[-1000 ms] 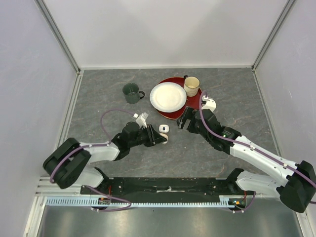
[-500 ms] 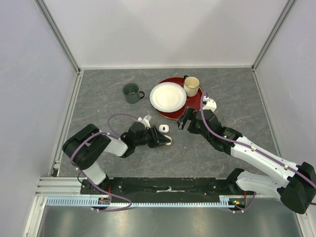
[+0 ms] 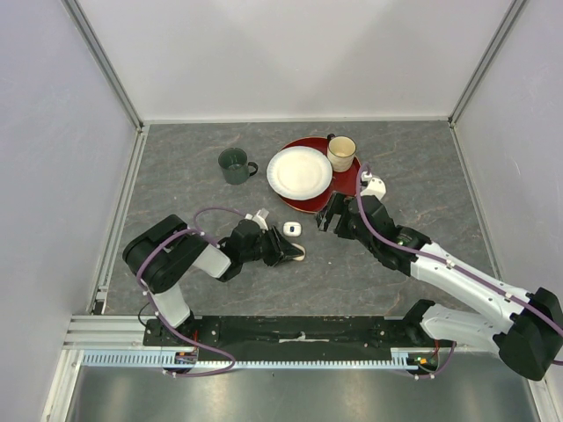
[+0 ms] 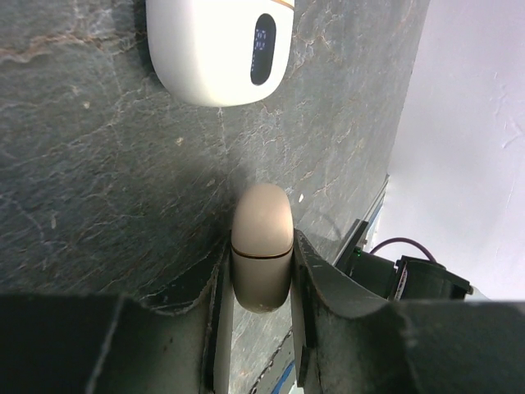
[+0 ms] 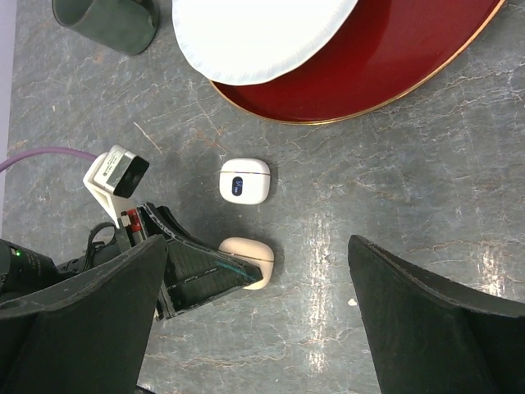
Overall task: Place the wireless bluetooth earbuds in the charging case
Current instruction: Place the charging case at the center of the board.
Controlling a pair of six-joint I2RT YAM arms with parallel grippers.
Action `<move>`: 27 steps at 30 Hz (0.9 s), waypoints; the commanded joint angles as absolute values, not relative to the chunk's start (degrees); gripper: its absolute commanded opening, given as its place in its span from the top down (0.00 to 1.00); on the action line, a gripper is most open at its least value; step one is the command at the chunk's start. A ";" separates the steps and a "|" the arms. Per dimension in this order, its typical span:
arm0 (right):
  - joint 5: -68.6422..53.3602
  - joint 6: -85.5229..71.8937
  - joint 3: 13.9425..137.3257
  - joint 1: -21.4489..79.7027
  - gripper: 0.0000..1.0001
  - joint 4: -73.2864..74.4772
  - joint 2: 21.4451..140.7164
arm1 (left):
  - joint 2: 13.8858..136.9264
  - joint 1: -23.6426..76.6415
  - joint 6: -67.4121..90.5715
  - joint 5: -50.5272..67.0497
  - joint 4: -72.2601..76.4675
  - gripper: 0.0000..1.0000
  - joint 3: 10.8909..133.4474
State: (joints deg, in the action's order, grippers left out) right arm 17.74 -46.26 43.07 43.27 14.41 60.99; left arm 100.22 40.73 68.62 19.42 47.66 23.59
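Note:
Two closed charging cases lie on the grey table. The white case has a small dark display and lies free. Just in front of it is the pale peach case, with my left gripper shut on its sides, low on the table. My right gripper hovers open above and to the right of both cases, holding nothing. The wireless bluetooth earbuds are out of view.
A dark green mug stands at the back left. A white plate rests on a red plate, with a cream mug on the red plate's far side.
The left arm's rear links have swung right and folded closer, while its gripper kept hold of the peach case and shifted slightly right. The right arm and white case have not moved.

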 commanded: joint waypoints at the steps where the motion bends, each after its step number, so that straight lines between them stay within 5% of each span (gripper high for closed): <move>1: 17.49 -45.62 42.36 42.89 0.02 13.01 60.38 | 100.99 40.60 69.70 18.71 47.99 0.87 23.81; 16: 15.29 -44.56 43.33 42.36 0.02 11.87 62.67 | 93.52 40.61 61.26 14.86 29.89 0.49 26.01; 27: 15.29 -44.65 43.07 42.10 0.02 11.69 62.84 | 90.00 40.69 56.17 11.87 22.95 0.46 26.45</move>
State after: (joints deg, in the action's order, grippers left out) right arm 15.27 -45.17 42.52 42.48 14.02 62.65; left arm 91.83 40.69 62.46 16.40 30.46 26.24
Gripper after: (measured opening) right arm 0.979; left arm 0.538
